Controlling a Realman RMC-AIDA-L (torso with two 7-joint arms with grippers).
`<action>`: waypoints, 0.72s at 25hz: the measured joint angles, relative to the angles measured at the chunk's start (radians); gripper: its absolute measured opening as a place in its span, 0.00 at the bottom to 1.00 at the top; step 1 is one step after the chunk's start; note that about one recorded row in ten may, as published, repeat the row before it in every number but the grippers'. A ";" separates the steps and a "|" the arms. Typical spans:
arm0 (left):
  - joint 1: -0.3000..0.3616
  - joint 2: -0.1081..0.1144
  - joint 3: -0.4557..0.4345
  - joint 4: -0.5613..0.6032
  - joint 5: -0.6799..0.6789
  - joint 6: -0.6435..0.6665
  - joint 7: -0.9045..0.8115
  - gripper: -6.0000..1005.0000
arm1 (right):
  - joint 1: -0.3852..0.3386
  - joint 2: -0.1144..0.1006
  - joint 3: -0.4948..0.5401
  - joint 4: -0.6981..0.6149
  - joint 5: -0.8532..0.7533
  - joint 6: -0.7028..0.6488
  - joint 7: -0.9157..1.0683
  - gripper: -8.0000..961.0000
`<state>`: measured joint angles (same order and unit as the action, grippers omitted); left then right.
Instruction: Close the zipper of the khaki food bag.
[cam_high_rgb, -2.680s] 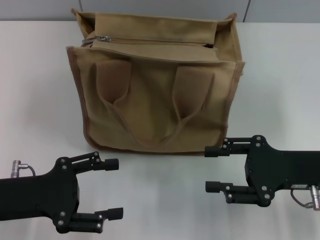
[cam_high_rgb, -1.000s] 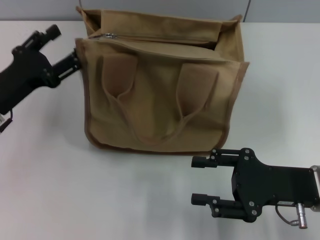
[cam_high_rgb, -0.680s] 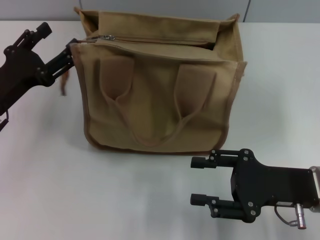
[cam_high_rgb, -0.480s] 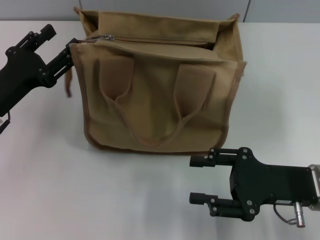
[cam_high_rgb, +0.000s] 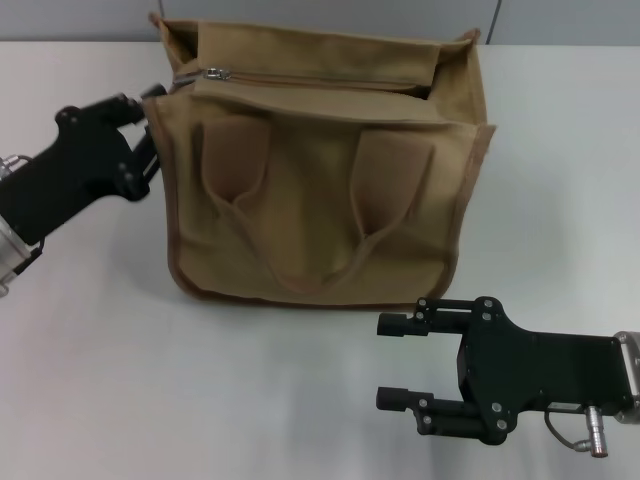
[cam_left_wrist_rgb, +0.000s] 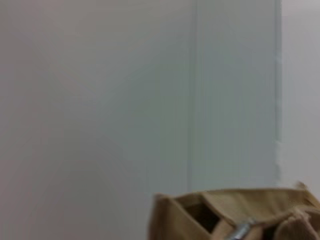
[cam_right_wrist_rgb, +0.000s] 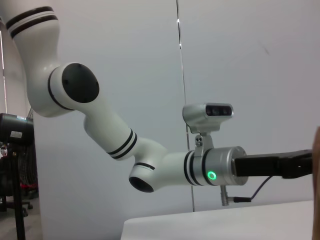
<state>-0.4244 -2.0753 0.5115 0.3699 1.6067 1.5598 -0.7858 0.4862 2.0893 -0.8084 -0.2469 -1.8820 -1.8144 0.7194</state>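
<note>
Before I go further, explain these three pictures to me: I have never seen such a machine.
This is a two-armed robot with a black gripper on each arm. The head camera looks down on a white table bearing a khaki food bag. Its zipper runs across the top, the metal pull at the robot's left end. The left gripper is against the bag's left top corner; its fingers are hidden there. The right gripper hovers open above the table in front of the bag, holding nothing. The left wrist camera sees a wall and the bag's top. The right wrist camera sees the other arm, white, reaching toward the bag.

Matt canvas khaki food bag (cam_high_rgb: 320, 190)
</note>
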 joint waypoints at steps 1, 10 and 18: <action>0.005 0.000 0.018 0.012 0.000 0.004 0.005 0.40 | 0.000 0.000 0.000 0.000 0.000 0.000 0.000 0.64; 0.032 -0.003 0.078 0.104 -0.013 -0.019 -0.067 0.22 | 0.001 0.000 0.000 0.000 0.001 0.009 0.000 0.64; 0.038 -0.005 0.090 0.096 -0.144 -0.066 -0.048 0.47 | 0.006 0.000 0.000 0.008 0.012 0.011 0.000 0.64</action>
<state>-0.3866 -2.0800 0.6017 0.4661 1.4624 1.4943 -0.8334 0.4920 2.0892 -0.8086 -0.2384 -1.8702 -1.8033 0.7194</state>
